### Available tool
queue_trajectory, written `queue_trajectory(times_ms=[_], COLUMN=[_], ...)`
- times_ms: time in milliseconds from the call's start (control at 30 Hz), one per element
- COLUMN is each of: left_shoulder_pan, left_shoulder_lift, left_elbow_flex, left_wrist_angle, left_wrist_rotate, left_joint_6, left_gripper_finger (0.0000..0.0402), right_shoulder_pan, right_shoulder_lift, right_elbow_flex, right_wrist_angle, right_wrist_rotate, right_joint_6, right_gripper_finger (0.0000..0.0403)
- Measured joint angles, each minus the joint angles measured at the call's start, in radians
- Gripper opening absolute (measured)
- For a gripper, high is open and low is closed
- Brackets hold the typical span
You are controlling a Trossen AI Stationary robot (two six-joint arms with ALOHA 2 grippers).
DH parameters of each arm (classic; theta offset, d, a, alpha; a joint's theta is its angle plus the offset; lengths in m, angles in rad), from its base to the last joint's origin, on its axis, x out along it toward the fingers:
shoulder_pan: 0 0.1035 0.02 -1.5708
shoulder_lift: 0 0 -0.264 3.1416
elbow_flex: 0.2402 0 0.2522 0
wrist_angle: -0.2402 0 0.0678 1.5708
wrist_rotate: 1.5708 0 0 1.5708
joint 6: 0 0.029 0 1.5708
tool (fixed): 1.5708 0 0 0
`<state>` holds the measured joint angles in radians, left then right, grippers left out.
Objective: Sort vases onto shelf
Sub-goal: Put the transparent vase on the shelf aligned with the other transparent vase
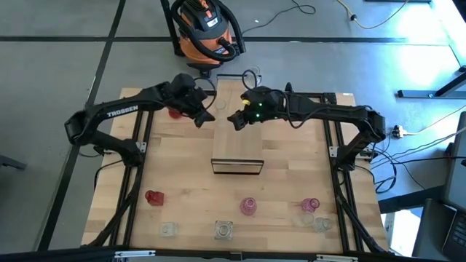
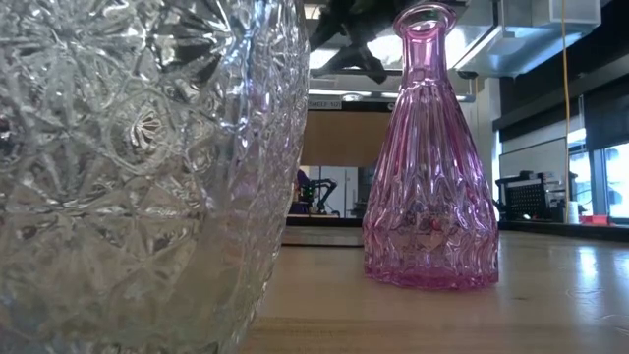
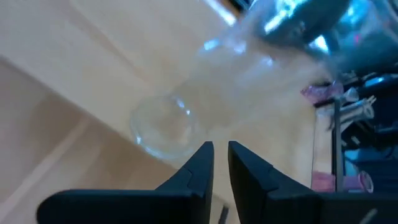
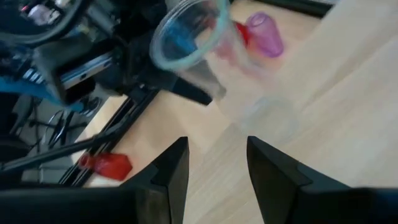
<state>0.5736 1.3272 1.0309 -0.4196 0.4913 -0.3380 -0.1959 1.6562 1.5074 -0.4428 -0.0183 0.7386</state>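
The left hand hovers at the shelf's far left end, fingers nearly together beside a clear vase standing on the shelf, gripping nothing. The right hand waits part open over the middle of the shelf. The vase is transparent and blurred, its rim hard to trace. More vases line the desk's near edge.

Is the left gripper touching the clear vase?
Apart. Left wrist view: the left gripper has nearly closed fingers with bare wood between them and the clear vase.
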Motion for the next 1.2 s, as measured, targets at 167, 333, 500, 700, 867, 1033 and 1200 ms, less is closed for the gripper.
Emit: queue_trajectory(times_ms=[167,333,500,700,867,1033,1200], left_shoulder_pan=[0.005,0.011,0.011,0.012,0.023,0.031,0.036], left_shoulder_lift=[0.044,0.071,0.084,0.087,0.087,0.087,0.093], left_elbow_flex=[0.0,0.0,0.0,0.0,0.0,0.0,0.0], left_wrist_angle=[0.062,0.125,0.197,0.254,0.282,0.308,0.316], left_wrist_rotate=[-0.015,-0.025,-0.032,-0.057,-0.07,-0.085,-0.089], left_joint_6=[-0.001,-0.001,-0.021,-0.04,-0.045,-0.045,-0.047], left_gripper_finger=[0.0041,0.0041,0.0041,0.0041,0.0041,0.0041,0.0041], right_shoulder_pan=[-0.001,-0.001,-0.001,-0.001,0.0,-0.001,-0.001], right_shoulder_lift=[0.0,0.0,0.0,0.0,0.0,0.002,0.028], right_elbow_flex=[0.0,0.0,0.0,0.0,0.0,0.0,0.002], right_wrist_angle=[-0.002,-0.004,-0.009,-0.012,-0.012,-0.005,0.049], right_wrist_rotate=[0.051,0.09,0.171,0.248,0.303,0.362,0.365], right_joint_6=[0.019,0.029,0.052,0.068,0.069,0.069,0.072], right_gripper_finger=[0.0144,0.0144,0.0144,0.0144,0.0144,0.0144,0.0144])
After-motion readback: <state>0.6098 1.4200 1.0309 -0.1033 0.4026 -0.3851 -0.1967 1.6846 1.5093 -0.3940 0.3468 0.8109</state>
